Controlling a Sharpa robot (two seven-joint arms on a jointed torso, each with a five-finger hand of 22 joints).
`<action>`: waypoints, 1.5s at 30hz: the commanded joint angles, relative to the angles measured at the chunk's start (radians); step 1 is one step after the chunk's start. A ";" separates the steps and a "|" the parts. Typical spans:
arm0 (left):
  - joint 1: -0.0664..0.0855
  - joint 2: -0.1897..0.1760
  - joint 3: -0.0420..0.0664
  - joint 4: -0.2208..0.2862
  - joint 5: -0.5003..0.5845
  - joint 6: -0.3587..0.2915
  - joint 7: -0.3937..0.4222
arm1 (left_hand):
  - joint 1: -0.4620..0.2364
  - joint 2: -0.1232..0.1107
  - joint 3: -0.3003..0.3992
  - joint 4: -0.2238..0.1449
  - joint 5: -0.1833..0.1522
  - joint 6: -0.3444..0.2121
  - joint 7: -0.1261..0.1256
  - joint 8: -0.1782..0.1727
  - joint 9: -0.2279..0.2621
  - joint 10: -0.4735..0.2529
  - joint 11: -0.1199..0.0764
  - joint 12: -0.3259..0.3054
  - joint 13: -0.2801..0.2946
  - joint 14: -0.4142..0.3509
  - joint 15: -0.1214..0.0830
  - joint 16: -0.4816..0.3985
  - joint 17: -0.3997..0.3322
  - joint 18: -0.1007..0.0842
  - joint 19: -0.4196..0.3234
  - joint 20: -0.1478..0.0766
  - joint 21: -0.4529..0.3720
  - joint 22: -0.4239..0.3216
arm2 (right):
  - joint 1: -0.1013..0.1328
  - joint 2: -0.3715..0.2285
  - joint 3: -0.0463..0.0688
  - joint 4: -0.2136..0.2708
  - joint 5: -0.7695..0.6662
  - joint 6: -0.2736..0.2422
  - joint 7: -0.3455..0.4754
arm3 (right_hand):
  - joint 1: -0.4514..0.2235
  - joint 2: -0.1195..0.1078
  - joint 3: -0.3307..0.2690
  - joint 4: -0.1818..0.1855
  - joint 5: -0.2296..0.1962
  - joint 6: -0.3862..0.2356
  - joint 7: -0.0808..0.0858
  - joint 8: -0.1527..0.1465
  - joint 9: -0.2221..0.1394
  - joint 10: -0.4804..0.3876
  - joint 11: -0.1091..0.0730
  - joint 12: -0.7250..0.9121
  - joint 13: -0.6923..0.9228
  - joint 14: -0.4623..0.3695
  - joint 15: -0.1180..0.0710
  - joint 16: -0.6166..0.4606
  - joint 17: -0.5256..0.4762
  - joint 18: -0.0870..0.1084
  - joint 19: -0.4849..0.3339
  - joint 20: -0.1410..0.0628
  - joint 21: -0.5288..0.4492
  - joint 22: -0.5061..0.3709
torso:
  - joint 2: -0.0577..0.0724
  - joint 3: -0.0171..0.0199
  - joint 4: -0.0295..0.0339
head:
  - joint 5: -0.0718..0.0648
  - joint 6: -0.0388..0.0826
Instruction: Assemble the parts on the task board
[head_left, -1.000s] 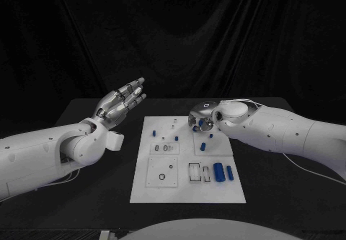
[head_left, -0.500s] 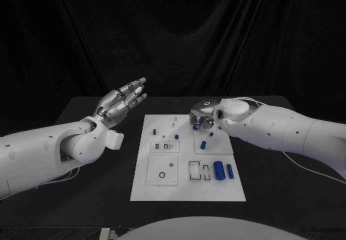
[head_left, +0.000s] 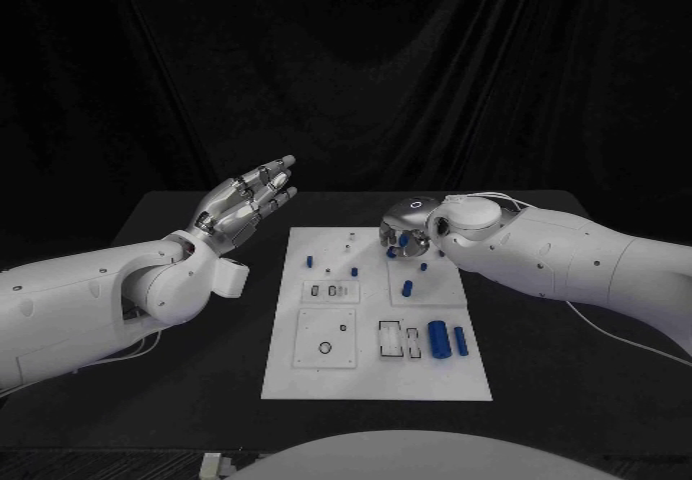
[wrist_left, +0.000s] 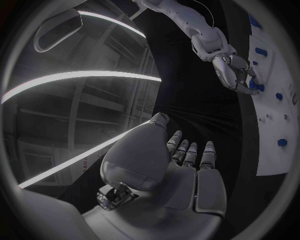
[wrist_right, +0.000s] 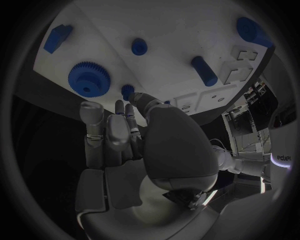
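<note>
The parts (head_left: 437, 342) looked small, stiff, slippery; I'd pinch their sides. Left hand (head_left: 245, 203) hung released; right hand's (head_left: 408, 231) grasp I couldn't tell.

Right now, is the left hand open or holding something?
Open. The silver left hand is raised beside the white task board, fingers extended and slightly apart; the left wrist view shows its palm empty.

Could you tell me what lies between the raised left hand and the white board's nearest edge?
In the head view, bare black table separates the left hand from the board.
</note>
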 joint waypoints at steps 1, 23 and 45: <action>-0.001 0.002 0.001 0.000 -0.001 0.021 0.003 | 0.007 0.000 0.003 -0.004 0.004 0.007 0.002 0.006 0.001 0.001 0.005 0.004 0.001 0.001 0.006 -0.004 -0.002 0.010 -0.001 0.008 -0.001 0.000 | -0.003 0.001 0.001 -0.003 -0.002 0.016 -0.010 | -0.014 -0.003 0.002 0.002 -0.023 -0.023 -0.008 -0.016 -0.004 -0.009 0.001 -0.009 -0.001 -0.002 0.007 -0.005 -0.003 -0.017 -0.005 0.004 -0.009 -0.003 | 0.000 -0.0002 0.0004 | -0.001 -0.001; -0.002 0.004 0.001 -0.003 -0.001 0.035 -0.007 | 0.008 -0.001 0.006 -0.006 0.005 0.008 0.003 0.008 0.001 0.000 0.006 0.007 0.001 0.003 0.013 0.000 0.000 0.010 0.001 0.016 0.000 0.002 | -0.006 0.002 0.001 -0.012 -0.002 0.009 -0.004 | -0.008 0.014 0.013 -0.014 0.001 0.029 0.000 0.006 0.016 -0.005 -0.009 -0.017 0.007 0.001 0.001 0.003 0.012 -0.018 0.000 0.002 -0.007 0.018 | 0.000 -0.0001 0.0004 | -0.005 -0.006; -0.002 0.004 0.001 -0.004 -0.001 0.047 -0.018 | 0.009 0.001 0.008 -0.007 0.007 0.009 0.004 0.009 0.001 0.001 0.008 0.010 0.002 0.003 0.016 0.001 0.001 0.010 0.001 0.018 0.000 0.001 | -0.020 0.016 0.001 -0.059 0.054 -0.072 0.044 | -0.020 0.042 0.005 -0.020 -0.007 0.129 -0.015 0.067 0.077 0.102 -0.030 0.002 0.020 0.023 -0.014 0.032 0.060 -0.032 0.038 -0.012 0.045 0.097 | 0.001 0.0000 0.0011 | -0.003 -0.016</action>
